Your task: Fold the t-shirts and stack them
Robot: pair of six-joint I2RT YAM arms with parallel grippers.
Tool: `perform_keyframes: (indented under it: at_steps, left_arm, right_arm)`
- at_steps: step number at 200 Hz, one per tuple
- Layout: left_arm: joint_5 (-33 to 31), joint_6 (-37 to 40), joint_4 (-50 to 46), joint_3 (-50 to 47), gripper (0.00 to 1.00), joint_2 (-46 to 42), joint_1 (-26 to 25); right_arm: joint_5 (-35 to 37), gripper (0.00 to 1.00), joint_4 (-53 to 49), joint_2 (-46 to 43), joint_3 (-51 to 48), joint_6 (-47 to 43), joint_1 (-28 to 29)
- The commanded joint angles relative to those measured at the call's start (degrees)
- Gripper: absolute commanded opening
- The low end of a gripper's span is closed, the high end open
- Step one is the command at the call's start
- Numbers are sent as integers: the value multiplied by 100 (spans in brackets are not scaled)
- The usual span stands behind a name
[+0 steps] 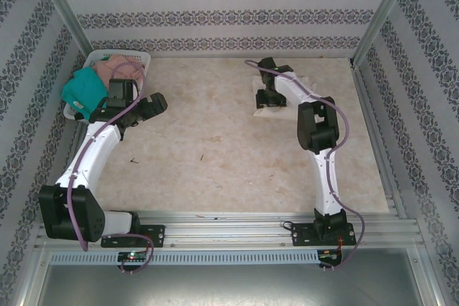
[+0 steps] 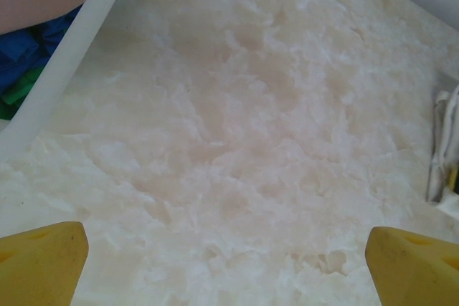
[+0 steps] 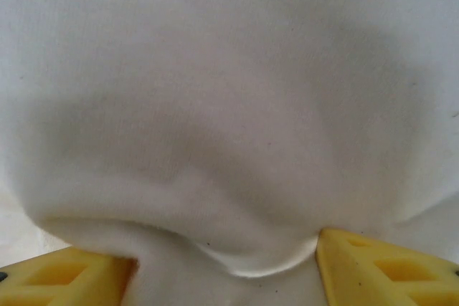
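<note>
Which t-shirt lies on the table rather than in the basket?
The cream t-shirt, folded on the table under the right gripper. The teal t-shirt and pink t-shirt sit bunched in the white basket at far left.

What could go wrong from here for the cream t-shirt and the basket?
The right gripper stands open with the cream t-shirt bulging between its fingers; pulling away might drag the cloth and undo the fold. The open left gripper hangs close to the white basket rim; a careless reach might bump it.

Two white arms — black joints, lilac cables, yellow wedge-shaped claw fingers.
</note>
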Motion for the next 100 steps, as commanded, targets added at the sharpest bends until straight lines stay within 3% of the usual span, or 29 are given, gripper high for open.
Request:
perform_keyframes:
  at_steps: [1, 64, 87, 100]
  left_arm:
    - [105, 189, -146, 86, 100, 68, 54]
    - [156, 75, -46, 132, 100, 215, 54]
    - [206, 93, -109, 166, 100, 239, 54]
    - [157, 95, -142, 172, 100, 216, 54]
  right_arm:
    - [-58, 65, -289, -118, -229, -242, -410]
    - [-949, 64, -669, 401, 660, -1489, -1593]
    - [-754, 63, -1613, 710, 1805, -1300, -1827]
    - [-679, 64, -1532, 222, 1505, -1068, -1715]
